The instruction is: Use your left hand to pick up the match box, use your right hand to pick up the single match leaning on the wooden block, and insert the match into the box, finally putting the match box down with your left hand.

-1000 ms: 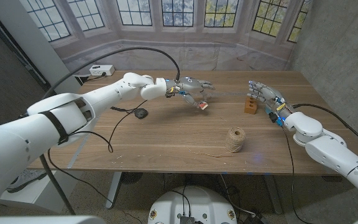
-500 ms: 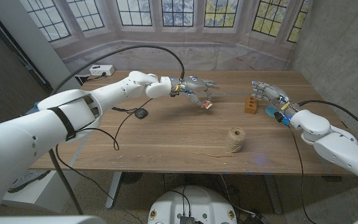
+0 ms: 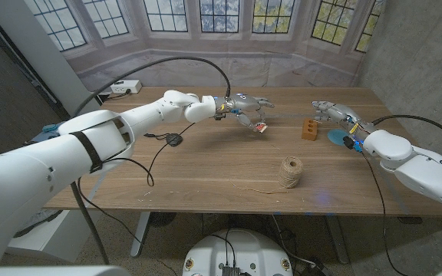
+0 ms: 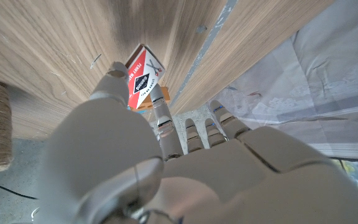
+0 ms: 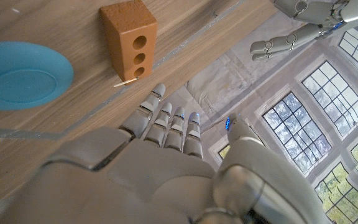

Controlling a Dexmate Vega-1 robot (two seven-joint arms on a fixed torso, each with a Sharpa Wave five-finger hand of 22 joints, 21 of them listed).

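L hand (image 3: 245,107) pinches the match box (image 3: 260,127) btwn thumb and finger, lifted off the table (image 3: 206,165). R hand (image 3: 333,112) holds nothing, fingers apart, near the wooden block (image 3: 308,128). Match (image 5: 127,80) leans on block. Blue dish (image 3: 336,136) just beside block.

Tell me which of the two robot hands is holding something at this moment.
The left hand is: it pinches the match box above the table. The right hand holds nothing, fingers apart near the wooden block.
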